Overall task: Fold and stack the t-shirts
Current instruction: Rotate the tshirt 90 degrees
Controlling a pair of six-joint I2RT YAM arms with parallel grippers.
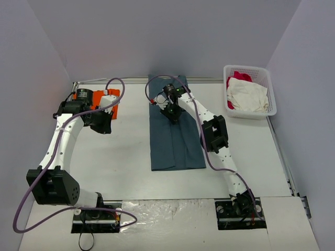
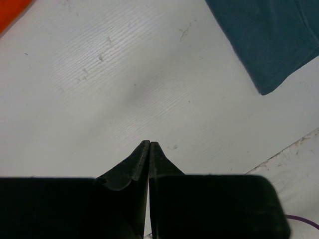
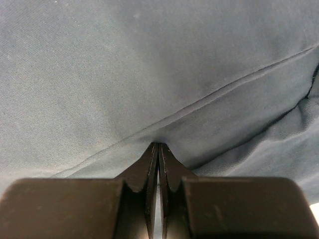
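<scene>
- slate-blue t-shirt [image 1: 175, 138]: plain dusty teal-grey, no print at all
- orange t-shirt [image 1: 115, 99]: loud solid orange
- table [image 1: 131, 151]: white, with a faint streaky grain up close
- basket [image 1: 248, 114]: white lattice plastic
- white garment [image 1: 250, 95]: off-white, kinda creamy
- red-pink garment [image 1: 239, 76]: hot pinkish red
- left arm [image 1: 60, 141] and right arm [image 1: 230, 172]: white links, black joints
- cables [image 1: 207, 151]: purple
- left gripper [image 2: 150, 143] and right gripper [image 3: 159, 145]: matte black fingers
- walls [image 1: 157, 36]: pale lavender-grey
</scene>
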